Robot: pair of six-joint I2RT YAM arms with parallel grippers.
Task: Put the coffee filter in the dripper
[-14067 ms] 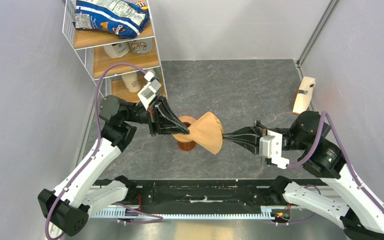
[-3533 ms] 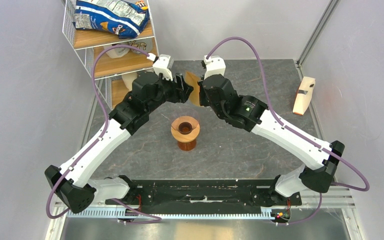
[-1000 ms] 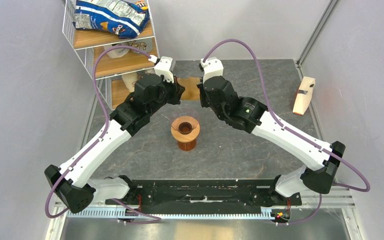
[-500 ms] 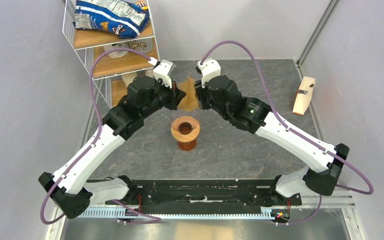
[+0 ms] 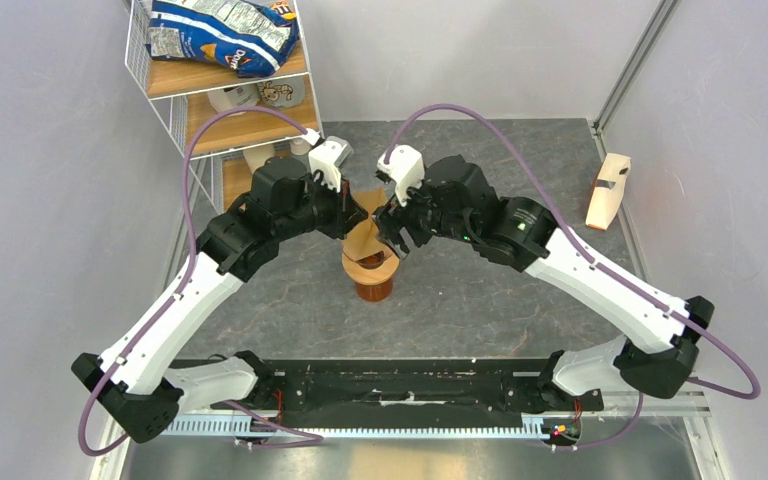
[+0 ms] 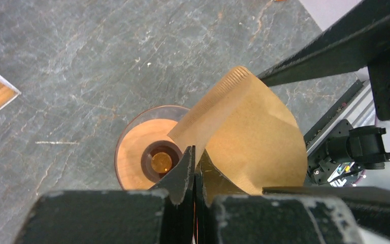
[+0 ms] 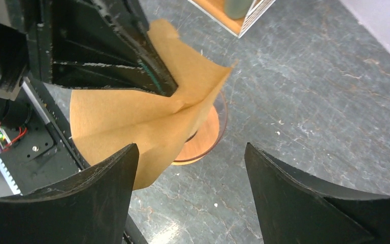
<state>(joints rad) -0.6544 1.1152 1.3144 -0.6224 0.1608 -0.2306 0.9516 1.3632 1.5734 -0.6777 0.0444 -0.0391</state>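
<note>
**A:** Left side first. Pose?

**B:** The left arm [image 5: 175, 310] rises from its base at the front left and bends inward, with its wrist tipped down over the middle of the table [image 5: 500, 170]. The left gripper [image 6: 194, 153] has its fingers pressed together, pinching the coffee filter [image 6: 249, 137] near its folded edge.

**A:** Filter location?

**B:** It is partly fanned open and tilted, held just above the dripper [image 6: 132, 152]. In the left wrist view the ring's dark hole is uncovered. I cannot tell whether paper and ring touch. The dripper sits on the amber glass vessel [image 5: 372, 291].

**A:** Right side?

**B:** The right gripper [image 7: 190, 152] has its fingers spread wide and holds nothing; the filter lies ahead of them. The right arm [image 5: 600, 280] arches in from the right, with its wrist aimed at the filter.
</note>
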